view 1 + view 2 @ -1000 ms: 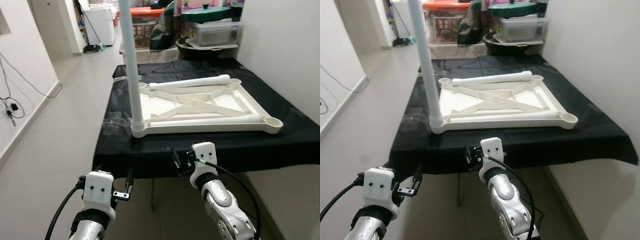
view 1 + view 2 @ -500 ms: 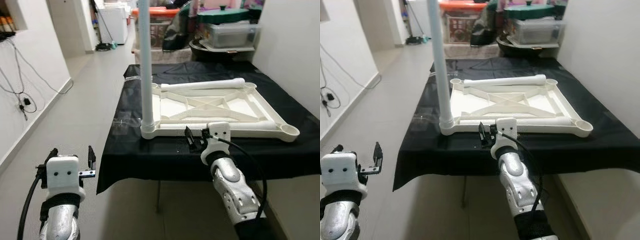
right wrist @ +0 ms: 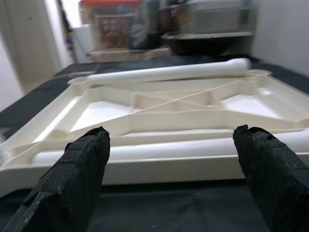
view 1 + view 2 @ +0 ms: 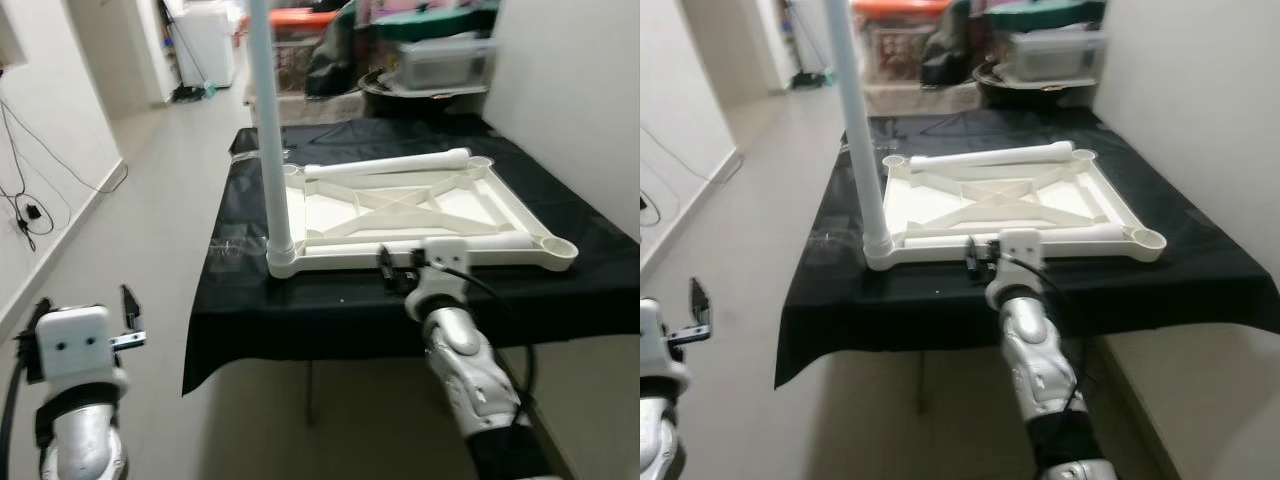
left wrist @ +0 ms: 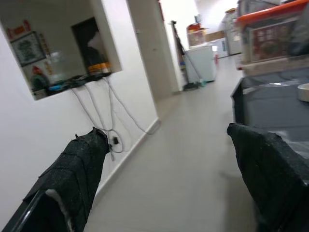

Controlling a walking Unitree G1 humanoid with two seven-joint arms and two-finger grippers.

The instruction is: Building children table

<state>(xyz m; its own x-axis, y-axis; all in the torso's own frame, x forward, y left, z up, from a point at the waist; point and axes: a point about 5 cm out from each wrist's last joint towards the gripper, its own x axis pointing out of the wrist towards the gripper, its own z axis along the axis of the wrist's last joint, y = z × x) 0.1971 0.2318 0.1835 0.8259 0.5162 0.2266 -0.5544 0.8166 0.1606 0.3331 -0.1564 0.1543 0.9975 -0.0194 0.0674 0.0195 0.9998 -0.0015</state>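
A white children's tabletop (image 4: 520,215) lies upside down on a table draped in black cloth (image 4: 300,300). One white leg (image 4: 268,130) stands upright in its near left corner socket. Two loose legs lie on it, one along the far rim (image 4: 390,163) and one along the near rim (image 4: 340,240). My right gripper (image 4: 397,272) is open at the near rim; its fingers (image 3: 82,164) are spread wide, facing the near leg (image 3: 169,149), with nothing between them. My left gripper (image 4: 85,308) is open, to the left of the table, over the floor.
Storage boxes and pots (image 4: 430,60) are stacked behind the table. A white wall runs close along the right. A tiled corridor floor (image 4: 150,230) stretches on the left, with cables (image 4: 25,210) hanging on the left wall.
The view shifted as I moved. My right gripper moved forward from the table edge to the tabletop's near rim. My left gripper swung out to the left, away from the table.
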